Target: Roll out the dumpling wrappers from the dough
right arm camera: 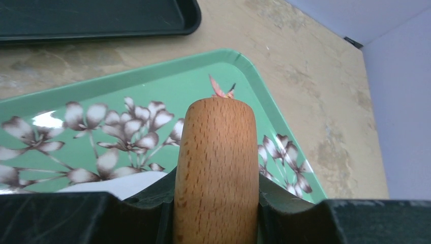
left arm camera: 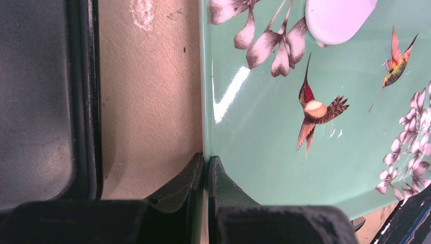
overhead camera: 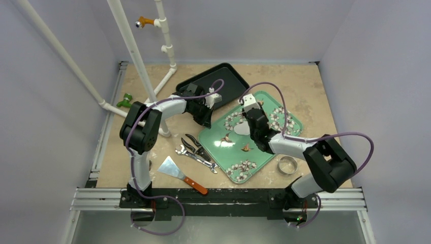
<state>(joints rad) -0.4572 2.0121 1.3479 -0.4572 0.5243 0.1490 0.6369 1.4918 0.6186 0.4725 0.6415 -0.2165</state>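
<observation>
Right gripper [right arm camera: 216, 203] is part-closed around a wooden rolling pin [right arm camera: 216, 142]. It grips the pin near one end, and the free end points toward the tray's far corner. Left gripper [left arm camera: 205, 161] is pinched right down on the left rim of the green tray [left arm camera: 264, 152], holding it in place. The dough disc [left arm camera: 338, 18] lies flat on the tray by the flower prints, right under the right wrist. I can't tell whether the pin is touching it.

Risks as I see them:
- With the pin held at one end, pressing down could lever it in the fingers, so the disc comes out thicker on one side.
- The tray looks glossy, so the dough may skid or stick to the pin and lift off.
- If the thin rim pinch slips, the tray could shift during a stroke.
- A long stroke could knock the pin into the raised tray edge.
</observation>
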